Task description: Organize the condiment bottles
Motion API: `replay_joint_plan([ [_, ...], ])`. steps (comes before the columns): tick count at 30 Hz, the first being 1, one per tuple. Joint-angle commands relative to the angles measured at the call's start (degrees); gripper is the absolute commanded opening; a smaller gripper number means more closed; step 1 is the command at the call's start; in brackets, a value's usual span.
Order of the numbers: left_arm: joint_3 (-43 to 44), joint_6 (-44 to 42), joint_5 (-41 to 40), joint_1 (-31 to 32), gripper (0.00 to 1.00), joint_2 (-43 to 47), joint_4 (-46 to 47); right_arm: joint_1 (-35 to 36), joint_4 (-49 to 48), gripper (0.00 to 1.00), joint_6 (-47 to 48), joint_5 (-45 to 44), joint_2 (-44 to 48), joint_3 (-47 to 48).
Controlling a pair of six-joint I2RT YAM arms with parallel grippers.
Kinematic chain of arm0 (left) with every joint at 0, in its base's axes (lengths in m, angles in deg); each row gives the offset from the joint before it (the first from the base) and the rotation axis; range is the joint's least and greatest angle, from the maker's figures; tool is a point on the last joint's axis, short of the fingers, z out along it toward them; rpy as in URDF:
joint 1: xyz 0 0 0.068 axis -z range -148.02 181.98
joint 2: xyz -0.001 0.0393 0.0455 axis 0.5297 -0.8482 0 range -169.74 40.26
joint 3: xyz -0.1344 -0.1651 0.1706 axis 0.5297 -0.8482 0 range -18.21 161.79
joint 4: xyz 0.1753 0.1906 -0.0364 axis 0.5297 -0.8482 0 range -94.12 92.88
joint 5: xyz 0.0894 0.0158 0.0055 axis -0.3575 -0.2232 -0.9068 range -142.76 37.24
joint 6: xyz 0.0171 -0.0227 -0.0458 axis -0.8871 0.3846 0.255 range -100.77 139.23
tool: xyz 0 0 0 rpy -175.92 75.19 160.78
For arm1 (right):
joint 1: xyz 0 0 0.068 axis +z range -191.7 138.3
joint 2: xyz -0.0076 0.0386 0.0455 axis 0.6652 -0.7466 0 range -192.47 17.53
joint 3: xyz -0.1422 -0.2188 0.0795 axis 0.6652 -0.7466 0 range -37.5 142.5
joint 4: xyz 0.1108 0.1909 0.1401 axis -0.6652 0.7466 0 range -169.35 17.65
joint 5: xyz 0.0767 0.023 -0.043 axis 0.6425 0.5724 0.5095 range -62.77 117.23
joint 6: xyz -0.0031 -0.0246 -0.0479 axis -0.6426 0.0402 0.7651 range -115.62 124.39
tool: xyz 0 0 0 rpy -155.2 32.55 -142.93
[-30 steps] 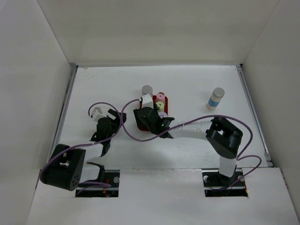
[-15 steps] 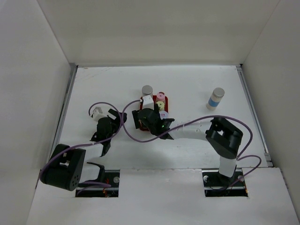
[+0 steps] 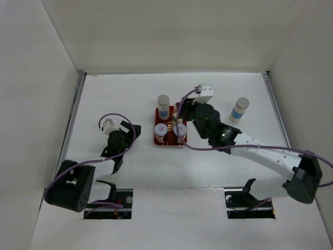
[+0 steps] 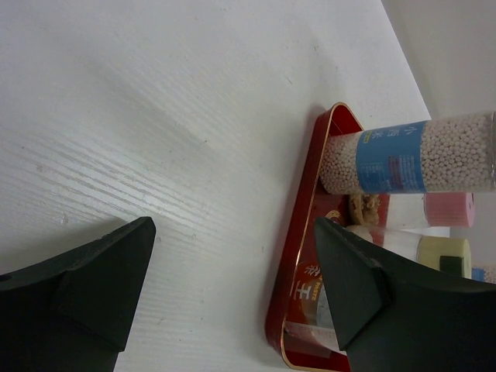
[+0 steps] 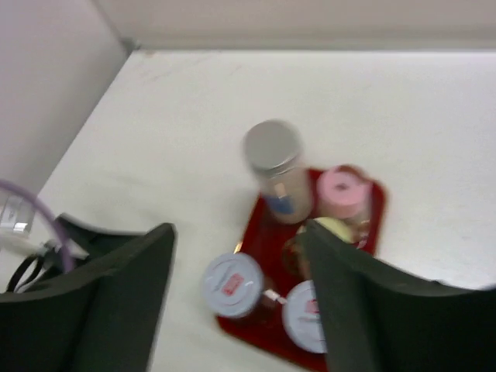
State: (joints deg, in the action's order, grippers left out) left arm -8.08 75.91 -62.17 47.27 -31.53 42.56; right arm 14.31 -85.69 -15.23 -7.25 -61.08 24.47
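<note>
The red tray (image 3: pixel 170 140) holds a grey-capped blue-label bottle (image 3: pixel 163 104) at its far left corner and two silver-lidded jars (image 3: pixel 161 129) (image 3: pixel 180 129) at the near side. The right wrist view shows the pink-capped bottle (image 5: pixel 341 190) and the yellow-green-capped shaker (image 5: pixel 333 229) at the tray's far right. A second grey-capped blue-label bottle (image 3: pixel 239 109) stands alone on the table at the right. My right gripper (image 3: pixel 183 113) hovers open and empty above the tray. My left gripper (image 3: pixel 124 130) is open and empty, low on the table left of the tray (image 4: pixel 302 225).
White walls close in the table on the left, the back and the right. A purple cable (image 3: pixel 117 117) loops over the left arm, and another trails along the right arm (image 3: pixel 260 151).
My right gripper has lifted off the tray's near left part and swung back to the right, uncovering the two silver-lidded jars. The left arm has not moved.
</note>
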Motion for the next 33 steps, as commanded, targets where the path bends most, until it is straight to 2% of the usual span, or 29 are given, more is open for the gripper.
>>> replay_joint_plan([
  [1, 1.2, 0.3, 0.0, 0.7, 0.83, 0.8, 2.9, -11.5, 3.4, 0.61, 1.5, -5.1, 7.9, -5.2],
  [3, 1.4, 0.3, -0.2, 0.9, 0.83, -0.2, 2.9, -18.9, 8.3, 0.57, 1.4, -8.5, 11.3, -6.6],
  [5, 1.6, 0.4, 0.4, 1.0, 0.83, -0.6, 2.9, -28.4, 11.7, 0.63, 1.9, -9.8, 13.1, -8.1],
  [8, 1.6, 0.3, -0.3, 1.4, 0.83, -0.1, 2.9, -39.6, 13.8, 0.91, 2.9, -5.6, 11.4, -8.6],
  [10, 1.6, 0.3, 0.3, 1.3, 0.83, -0.5, 2.9, -45.4, 13.6, 1.0, 2.6, 0.8, 6.6, -7.3],
  [15, 1.7, 0.2, 0.1, 1.4, 0.83, -0.5, 2.9, -48.5, 12.9, 1.0, 2.3, 6.9, -1.1, -3.5],
  [19, 1.9, 0.2, 1.2, 1.0, 0.83, -0.9, 3.0, -50.1, 11.3, 1.0, 2.1, 7.7, -5.0, -2.5],
  [21, 1.8, 0.1, 0.6, 1.4, 0.83, -0.4, 3.0, -50.3, 10.0, 0.96, 2.0, 7.8, -5.8, -3.0],
  [24, 2.2, 0.1, 0.7, 1.6, 0.83, -1.6, 3.0, -50.4, 7.2, 0.84, 2.2, 7.9, -6.6, -3.9],
  [27, 2.3, 0.1, 0.7, 1.8, 0.83, -1.5, 3.1, -50.2, 4.5, 0.66, 2.1, 7.5, -6.3, -4.9],
  [29, 2.2, 0.0, 0.3, 1.9, 0.83, -1.4, 3.1, -49.4, 2.0, 0.59, 3.1, 6.4, -4.6, -6.0],
  [33, 2.2, 0.0, 0.4, 2.0, 0.83, -1.2, 3.2, -43.2, -0.5, 0.54, 4.7, 3.6, 3.0, -7.6],
])
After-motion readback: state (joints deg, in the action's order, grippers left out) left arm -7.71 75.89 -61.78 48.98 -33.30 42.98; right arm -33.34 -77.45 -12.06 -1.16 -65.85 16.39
